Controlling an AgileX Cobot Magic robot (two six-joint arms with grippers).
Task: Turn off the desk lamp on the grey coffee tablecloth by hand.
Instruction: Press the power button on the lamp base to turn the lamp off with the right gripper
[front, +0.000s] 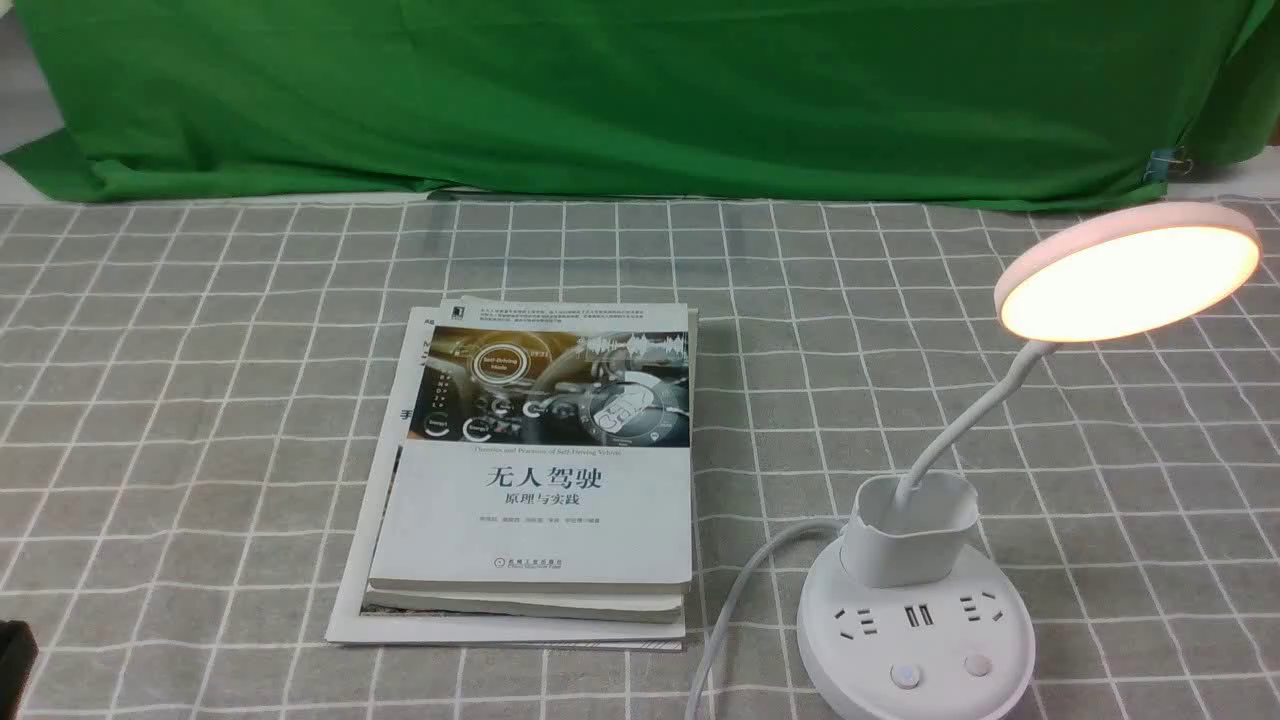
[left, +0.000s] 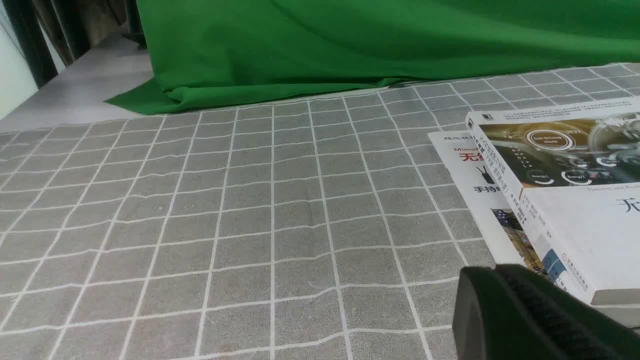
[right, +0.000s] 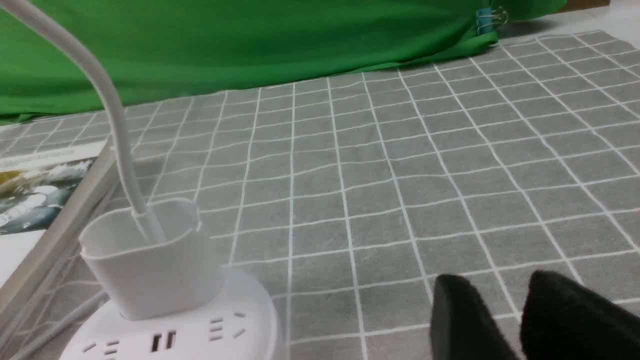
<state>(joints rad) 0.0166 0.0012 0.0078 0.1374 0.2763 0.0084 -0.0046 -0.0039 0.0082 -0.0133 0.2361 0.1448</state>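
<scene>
Right pincer (right: 500, 295): two black fingers a narrow way apart, with only cloth showing in the gap. It grips nothing and sits low over the cloth.
Left pincer (left: 525, 310): both black, ridged fingers show, shut together.
Desk lamp (front: 908, 530): lit, with its round head (front: 1130, 275) glowing warm. It stands near the right pincer but apart from it, with a strip of bare cloth between its base (right: 200, 335) and the fingers.
Lamp buttons: two small round ones, (front: 907, 676) and (front: 977, 664), on the near edge of the base below the sockets. Neither pincer touches them.
Lamp cable (front: 740, 600): white, running from the base toward the books.
Grey coffee tablecloth (front: 200, 400): white grid lines; it lies under both pincers, the lamp and the books.
Books (front: 540, 470): a flat stack just beside the left pincer's fingers. From the right pincer they lie beyond the lamp.
Green backdrop (front: 640, 90): well beyond both pincers, at the cloth's far edge.
</scene>
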